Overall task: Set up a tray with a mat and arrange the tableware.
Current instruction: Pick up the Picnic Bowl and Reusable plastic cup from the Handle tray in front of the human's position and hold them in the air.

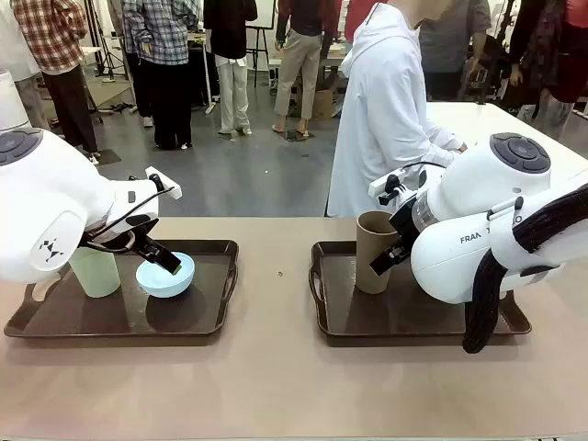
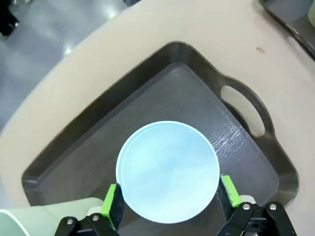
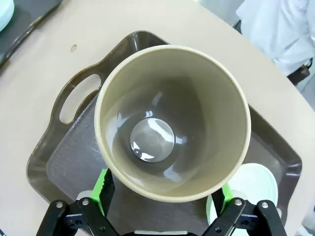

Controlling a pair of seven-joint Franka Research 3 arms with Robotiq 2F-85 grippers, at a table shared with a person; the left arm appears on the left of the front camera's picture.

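left gripper (image 2: 170,194) sat over the light blue bowl (image 2: 167,169), which lay mouth-up low and centre in the left wrist view, on the left tray (image 2: 162,93). the bowl was straight ahead between the green pads (image 2: 110,201), one pad each side of its rim. jaws were spread wide and nothing was lifted; could not tell if the pads touched the rim. pale green cup (image 1: 95,273) stood just beside the bowl at far left of the front view. right gripper (image 3: 165,191) was likewise open, straddling the brown cup (image 3: 172,123) at frame centre. the cup stood upright on the right tray (image 3: 74,162), long axis running along the fingers, mouth toward the camera. mint green bowl (image 3: 253,184) sat at lower right, just beside the cup. judged: each arm was nearest its own piece, and closing would be the next move.
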